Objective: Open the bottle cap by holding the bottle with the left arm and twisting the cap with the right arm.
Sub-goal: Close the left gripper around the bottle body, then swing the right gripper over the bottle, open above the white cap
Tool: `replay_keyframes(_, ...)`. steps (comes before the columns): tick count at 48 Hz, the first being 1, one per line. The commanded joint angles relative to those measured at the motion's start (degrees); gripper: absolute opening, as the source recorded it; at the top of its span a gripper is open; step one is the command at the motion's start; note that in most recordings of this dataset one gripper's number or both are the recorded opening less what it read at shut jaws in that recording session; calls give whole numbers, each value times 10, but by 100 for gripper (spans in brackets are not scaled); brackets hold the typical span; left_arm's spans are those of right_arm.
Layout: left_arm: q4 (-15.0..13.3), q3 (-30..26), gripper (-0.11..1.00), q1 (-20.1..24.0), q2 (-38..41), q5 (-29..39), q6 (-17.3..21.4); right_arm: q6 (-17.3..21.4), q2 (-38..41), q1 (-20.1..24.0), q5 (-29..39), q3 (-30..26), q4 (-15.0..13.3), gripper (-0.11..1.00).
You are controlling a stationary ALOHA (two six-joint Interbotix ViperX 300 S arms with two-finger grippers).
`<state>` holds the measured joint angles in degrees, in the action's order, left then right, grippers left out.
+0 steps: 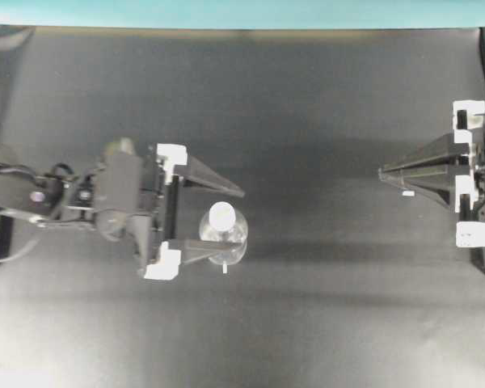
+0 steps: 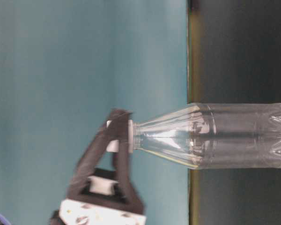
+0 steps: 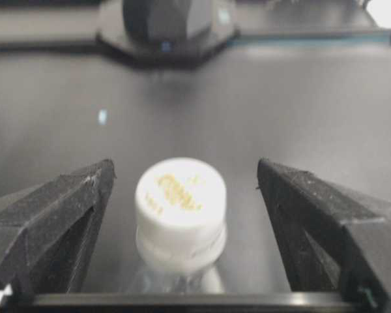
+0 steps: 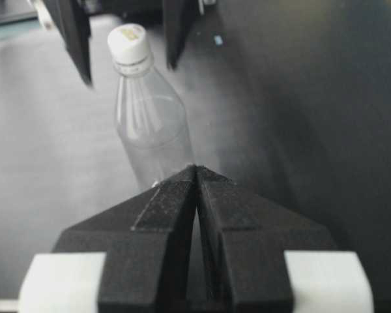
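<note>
Bottle cap (image 3: 180,199) sits between spread left fingers (image 3: 58,215), untouched

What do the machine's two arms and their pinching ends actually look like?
Both are black. The left gripper has long, tapering, wedge-shaped jaws of rough matte plastic on white blocks; the left arm behind carries loose black cables. The right gripper has the same pointed black jaws and white blocks.

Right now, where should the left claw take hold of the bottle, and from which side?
Probably the body, below the bottle cap and neck: the bottle stands upright, and the open left claw already straddles it from the left, fingers either side, not touching.
</note>
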<state>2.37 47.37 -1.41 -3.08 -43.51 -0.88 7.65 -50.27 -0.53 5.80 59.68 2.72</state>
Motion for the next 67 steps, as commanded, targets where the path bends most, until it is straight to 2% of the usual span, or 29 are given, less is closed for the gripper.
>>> replay_keyframes(1,3,-9,95,-1,18,-10,-2,15,4,-3,-1,-14,1,1)
replay_keyframes(25,3,-3,97,-4,136,-5,-3,63,0,-2,35,-16,3,1)
replay_keyframes(41,3,-2,96,-4,170,-5,-3,64,0,-3,37,-16,3,1)
replay_keyframes(47,3,0,91,-5,170,-5,-3,64,2,1,41,-22,3,1)
replay_keyframes(52,3,0,81,-5,170,-5,1,66,16,11,83,-45,3,1)
replay_keyframes(61,3,0,81,-7,170,-6,6,66,76,27,193,-122,4,1)
replay_keyframes(67,3,0,81,-9,170,-5,6,80,142,30,272,-197,12,1)
